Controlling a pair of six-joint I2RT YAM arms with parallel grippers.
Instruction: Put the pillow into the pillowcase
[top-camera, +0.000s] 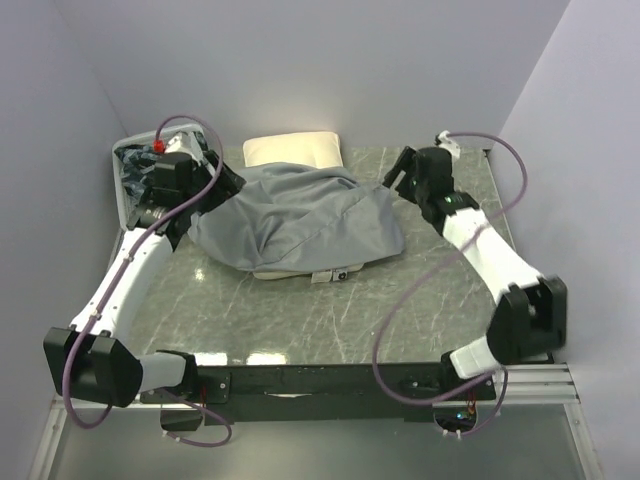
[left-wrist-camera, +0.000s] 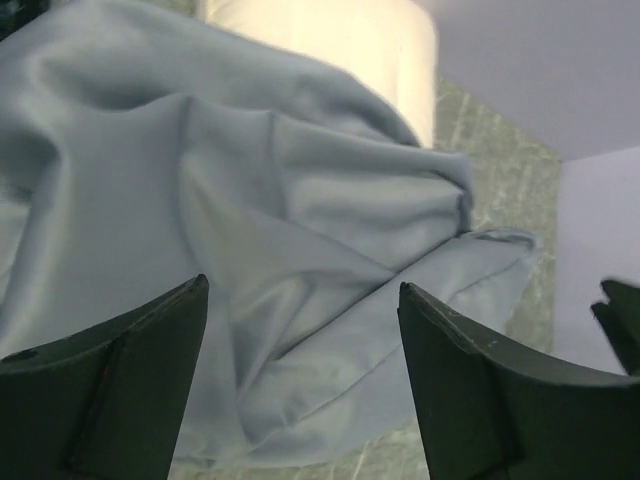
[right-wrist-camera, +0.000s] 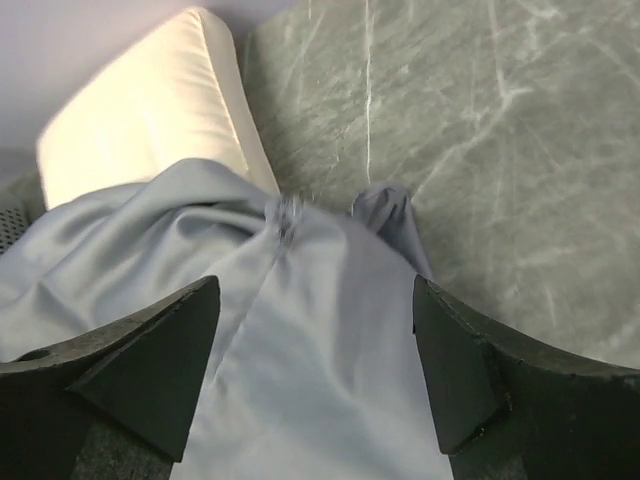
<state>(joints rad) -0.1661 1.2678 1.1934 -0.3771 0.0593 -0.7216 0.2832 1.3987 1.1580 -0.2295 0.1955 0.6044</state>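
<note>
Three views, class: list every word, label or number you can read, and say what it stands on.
No text can be read.
The pillow shows only plain cream cloth; the pillowcase is plain grey.
A dark mark on the white strip at the pillowcase's near edge is too small to read.

- No text, brand, number or sign can be read in any view.
- A small pale tag lies at the near edge of the pillowcase. It is well apart from the fingers of the left gripper and the right gripper, and is too small to read.
</note>
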